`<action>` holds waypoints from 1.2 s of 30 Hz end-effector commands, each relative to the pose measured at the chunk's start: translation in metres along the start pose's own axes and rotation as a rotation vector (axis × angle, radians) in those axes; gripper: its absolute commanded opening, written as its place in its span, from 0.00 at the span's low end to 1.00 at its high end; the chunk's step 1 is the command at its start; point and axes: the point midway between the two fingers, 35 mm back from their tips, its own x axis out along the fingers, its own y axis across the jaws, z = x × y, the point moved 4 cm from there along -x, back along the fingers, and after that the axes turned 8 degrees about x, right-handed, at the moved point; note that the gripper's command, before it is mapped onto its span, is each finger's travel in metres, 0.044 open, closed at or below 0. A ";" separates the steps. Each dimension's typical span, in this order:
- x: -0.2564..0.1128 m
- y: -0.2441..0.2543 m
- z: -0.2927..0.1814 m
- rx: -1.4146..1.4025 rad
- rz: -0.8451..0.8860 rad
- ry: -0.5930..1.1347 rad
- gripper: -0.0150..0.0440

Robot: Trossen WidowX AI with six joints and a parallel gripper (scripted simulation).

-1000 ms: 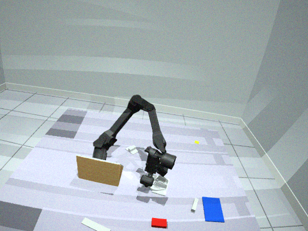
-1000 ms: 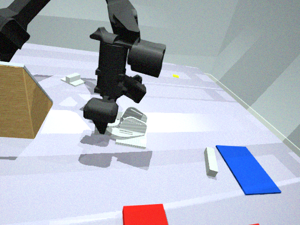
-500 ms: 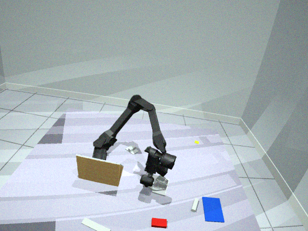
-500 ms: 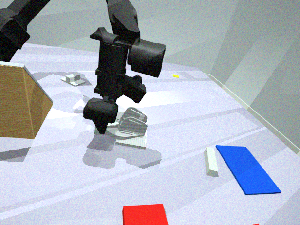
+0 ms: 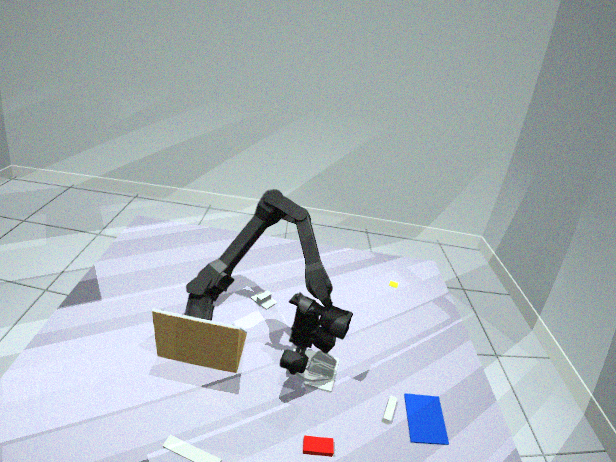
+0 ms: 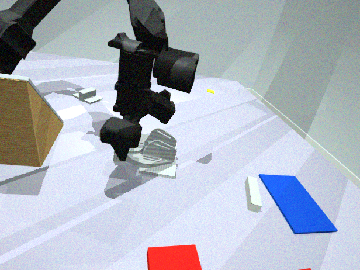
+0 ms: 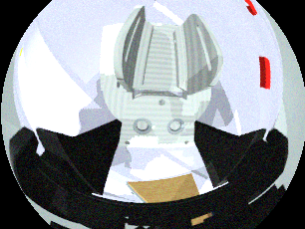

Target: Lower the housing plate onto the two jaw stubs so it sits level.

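My gripper is shut on the housing plate, a pale plate with two round holes between the fingers. The plate is low over the rear of the jaws. The two curved, slotted jaws stand side by side beyond its front edge. They are on a flat white base. The plate covers the pins and jaw stubs, and the near finger hides much of the plate in the top and exterior views. I cannot tell whether the plate touches the stubs.
A wooden block stands near the arm's base. A small stepped white part lies behind. A white bar, a blue sheet and a red block lie in front.
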 end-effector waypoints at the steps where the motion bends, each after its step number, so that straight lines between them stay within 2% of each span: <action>1: 0.001 0.000 0.000 0.004 0.002 0.001 0.85; 36: -0.001 0.000 0.001 0.004 0.002 0.001 0.85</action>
